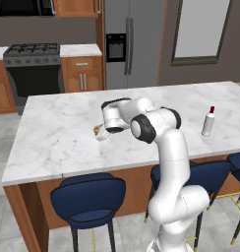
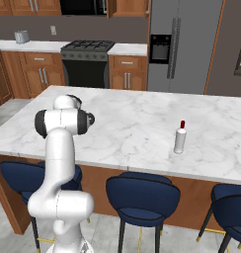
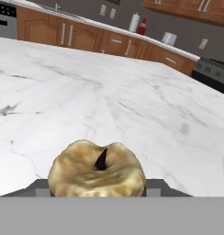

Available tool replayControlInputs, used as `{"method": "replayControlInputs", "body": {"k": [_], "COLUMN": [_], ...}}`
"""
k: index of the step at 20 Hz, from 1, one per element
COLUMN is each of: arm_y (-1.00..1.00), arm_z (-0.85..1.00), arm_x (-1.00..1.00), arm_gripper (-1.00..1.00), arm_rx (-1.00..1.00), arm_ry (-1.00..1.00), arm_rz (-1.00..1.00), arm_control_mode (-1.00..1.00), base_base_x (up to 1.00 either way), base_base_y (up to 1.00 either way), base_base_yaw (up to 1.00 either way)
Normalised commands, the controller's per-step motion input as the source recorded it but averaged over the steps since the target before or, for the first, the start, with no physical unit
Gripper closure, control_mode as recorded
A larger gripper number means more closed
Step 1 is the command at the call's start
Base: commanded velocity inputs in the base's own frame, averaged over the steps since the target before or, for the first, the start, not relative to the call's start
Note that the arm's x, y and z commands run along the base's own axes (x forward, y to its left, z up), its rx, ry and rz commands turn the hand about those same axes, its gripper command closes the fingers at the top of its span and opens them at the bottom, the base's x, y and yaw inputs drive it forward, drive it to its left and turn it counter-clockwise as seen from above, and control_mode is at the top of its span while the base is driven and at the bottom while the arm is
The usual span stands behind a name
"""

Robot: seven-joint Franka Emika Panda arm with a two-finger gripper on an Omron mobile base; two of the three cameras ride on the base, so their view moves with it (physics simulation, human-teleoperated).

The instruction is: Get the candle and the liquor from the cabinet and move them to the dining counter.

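Both task items sit at the bench (image 1: 58, 133): candle (image 3: 96, 170) clamped in the pincer (image 1: 100, 132) low over the marble, liquor (image 1: 208, 121) upright, well apart to its right.

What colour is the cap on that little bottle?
Red, on a white-grey bottle. It shows best in the right base view.

glossy white rounded arm (image 1: 171, 162) with dark joint bands
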Motion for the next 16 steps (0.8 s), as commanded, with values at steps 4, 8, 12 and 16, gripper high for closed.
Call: {"method": "replayControlInputs", "body": {"k": [4,8,12,16], "arm_y": [0.01,0.00,0.00,0.00], "arm_z": [-0.10,0.00,0.00,0.00], "arm_x": [0.03,0.00,0.00,0.00], "arm_gripper": [-1.00,-1.00,-1.00,-1.00], "arm_rx": [0.04,0.00,0.00,0.00], "arm_ry": [0.00,0.00,0.00,0.00], "arm_rz": [0.00,0.00,0.00,0.00], "arm_control_mode": [-1.00,-1.00,-1.00,-1.00], "base_base_x": [0.00,0.00,0.00,0.00], "base_base_y": [0.00,0.00,0.00,0.00], "base_base_yaw": [0.00,0.00,0.00,0.00]}}
